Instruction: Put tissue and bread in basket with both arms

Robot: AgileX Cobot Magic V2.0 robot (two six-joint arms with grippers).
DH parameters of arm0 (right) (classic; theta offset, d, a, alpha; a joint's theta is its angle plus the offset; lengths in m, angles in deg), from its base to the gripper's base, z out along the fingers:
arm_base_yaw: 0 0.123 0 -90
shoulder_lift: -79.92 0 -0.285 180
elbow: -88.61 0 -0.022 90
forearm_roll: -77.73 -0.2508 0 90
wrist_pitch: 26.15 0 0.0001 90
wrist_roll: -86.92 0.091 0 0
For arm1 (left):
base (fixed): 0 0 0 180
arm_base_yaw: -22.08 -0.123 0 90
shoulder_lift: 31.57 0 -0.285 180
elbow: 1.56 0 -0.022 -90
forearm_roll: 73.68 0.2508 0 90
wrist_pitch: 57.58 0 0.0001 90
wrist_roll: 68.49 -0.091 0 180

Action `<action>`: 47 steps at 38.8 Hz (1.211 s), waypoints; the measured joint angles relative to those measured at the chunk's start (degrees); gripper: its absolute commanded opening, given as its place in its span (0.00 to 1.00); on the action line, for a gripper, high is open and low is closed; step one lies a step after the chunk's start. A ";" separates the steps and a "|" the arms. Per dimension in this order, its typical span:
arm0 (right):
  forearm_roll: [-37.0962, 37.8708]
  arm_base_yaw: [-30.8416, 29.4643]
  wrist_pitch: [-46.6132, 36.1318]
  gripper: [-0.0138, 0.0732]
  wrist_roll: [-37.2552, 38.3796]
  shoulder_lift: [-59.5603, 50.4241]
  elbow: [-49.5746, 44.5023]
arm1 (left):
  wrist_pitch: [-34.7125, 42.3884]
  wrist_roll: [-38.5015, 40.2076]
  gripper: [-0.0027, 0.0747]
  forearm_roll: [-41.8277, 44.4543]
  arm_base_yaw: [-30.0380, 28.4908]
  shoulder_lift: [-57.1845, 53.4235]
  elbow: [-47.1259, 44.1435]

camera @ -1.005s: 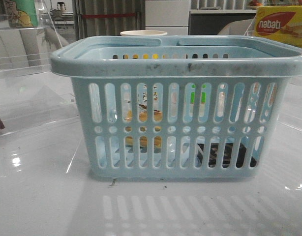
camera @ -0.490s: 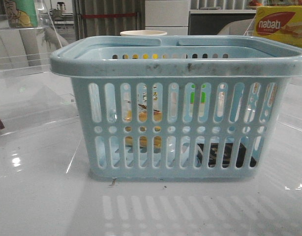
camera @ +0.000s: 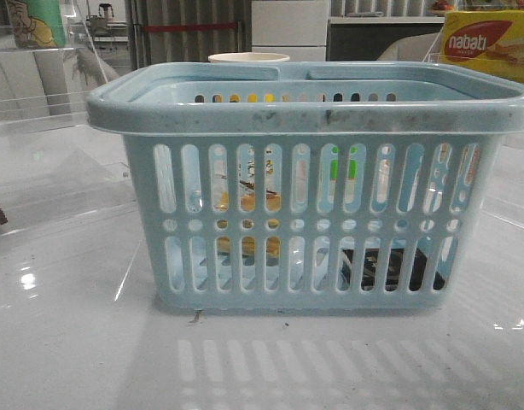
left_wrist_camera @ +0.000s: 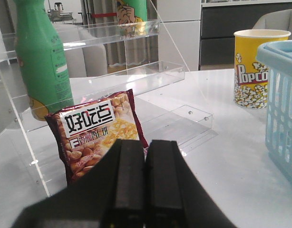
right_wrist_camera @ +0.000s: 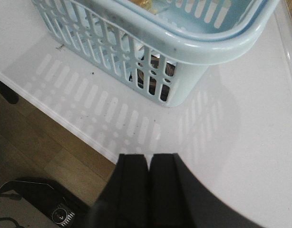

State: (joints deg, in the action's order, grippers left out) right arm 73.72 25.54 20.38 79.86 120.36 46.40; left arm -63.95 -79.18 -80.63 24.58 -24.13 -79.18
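On your far left, clear acrylic shelves [left_wrist_camera: 136,76] stand on the white table [camera: 74,342]. A green bottle [left_wrist_camera: 41,57] sits on a step, and a maroon peanut snack bag [left_wrist_camera: 96,133] leans upright against the shelf front. The left gripper [left_wrist_camera: 145,180] hangs just near of that bag, its two fingers pressed flat together with nothing between them, touching nothing.

Right of the shelves a yellow popcorn cup [left_wrist_camera: 257,66] stands just beyond the basket's far left corner; you see only its pale rim over the basket in the front view.

The basket [camera: 313,111] fills the middle of the table, upright, handles folded down on the rim. Look through its near slots: the bread [camera: 249,205] rests inside on the left half, golden behind the bars, its clear bag catching light. The tissue [camera: 390,269] lies flat on the basket floor at the near right corner, dark against the pale plastic; from the right wrist it shows through the corner slots too.

Far right, behind the basket, sits a yellow-red nabati box [camera: 488,43].

Your right gripper [right_wrist_camera: 148,185] hovers over the table's near edge, well apart from the basket's corner, fingers closed against each other and empty.
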 measured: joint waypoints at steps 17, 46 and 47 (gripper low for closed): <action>0.00 0.00 0.12 0.22 0.00 0.00 0.00 | 1.09 0.00 0.15 -0.13 0.38 0.00 0.00; 0.00 0.00 0.21 0.22 0.00 0.00 0.00 | 5.53 9.19 0.15 6.95 0.38 0.00 0.00; 0.00 0.00 0.21 0.22 0.00 0.00 0.00 | 5.65 9.22 0.15 6.95 0.38 0.00 0.00</action>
State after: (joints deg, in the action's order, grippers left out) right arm 73.72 25.54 20.59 79.86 120.36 46.40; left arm -58.30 -69.96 -73.68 24.96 -24.13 -79.18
